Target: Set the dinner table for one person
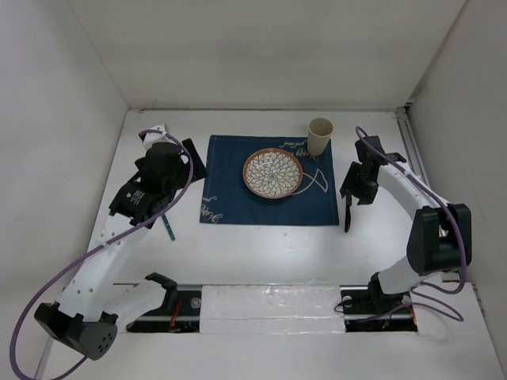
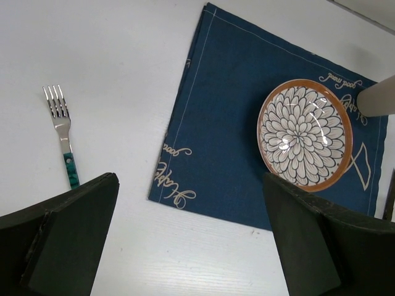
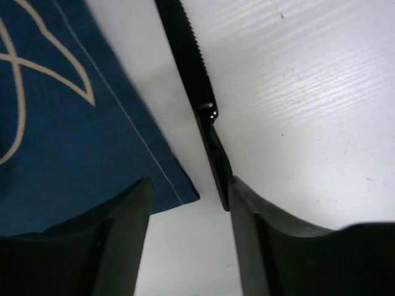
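On the white dinner table [image 1: 261, 253] lies a dark blue mat [image 1: 265, 180] with a patterned plate [image 1: 272, 173] on it and a paper cup [image 1: 320, 136] at its far right corner. Just right of the mat lies a black knife [image 1: 347, 214], flat on the table. My right gripper [image 3: 188, 209] stands open over its near end; the knife [image 3: 192, 74] rests beside the right finger, and the mat corner [image 3: 74, 135] is to the left. A fork [image 2: 63, 137] lies left of the mat [image 2: 247, 111]. My left gripper [image 2: 191, 246] hangs wide open and holds nothing, above the table.
White walls close in the table at the back and both sides. The plate [image 2: 304, 135] and cup [image 2: 376, 95] show at the right of the left wrist view. The arm bases and purple cables sit at the near edge.
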Available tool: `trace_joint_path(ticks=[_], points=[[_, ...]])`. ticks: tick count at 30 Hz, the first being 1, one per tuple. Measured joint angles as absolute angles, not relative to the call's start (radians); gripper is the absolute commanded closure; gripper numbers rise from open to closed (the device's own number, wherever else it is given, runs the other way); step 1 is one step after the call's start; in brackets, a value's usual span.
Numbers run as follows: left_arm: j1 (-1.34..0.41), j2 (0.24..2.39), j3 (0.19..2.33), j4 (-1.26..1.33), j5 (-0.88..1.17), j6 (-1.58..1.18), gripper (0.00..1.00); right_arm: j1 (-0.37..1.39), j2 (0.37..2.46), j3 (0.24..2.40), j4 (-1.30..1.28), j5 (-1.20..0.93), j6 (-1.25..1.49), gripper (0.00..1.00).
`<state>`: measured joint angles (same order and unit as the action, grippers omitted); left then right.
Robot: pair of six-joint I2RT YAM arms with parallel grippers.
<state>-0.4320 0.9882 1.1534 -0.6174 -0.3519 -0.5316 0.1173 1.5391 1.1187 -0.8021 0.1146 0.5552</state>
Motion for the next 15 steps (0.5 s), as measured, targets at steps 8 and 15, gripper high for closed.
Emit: trace_joint_path(ticks=[8,15], points=[[-0.432,0.989,1.151,-0.617,-0.348,-0.531,0.00,0.084,1.544,1.051,-0.775,0.093,0.492,0.35],[-0.432,0.995,1.151,-0.614,-0.338,-0.525,0.00,0.071,1.632,1.002,-0.737,0.072,0.446,0.35]])
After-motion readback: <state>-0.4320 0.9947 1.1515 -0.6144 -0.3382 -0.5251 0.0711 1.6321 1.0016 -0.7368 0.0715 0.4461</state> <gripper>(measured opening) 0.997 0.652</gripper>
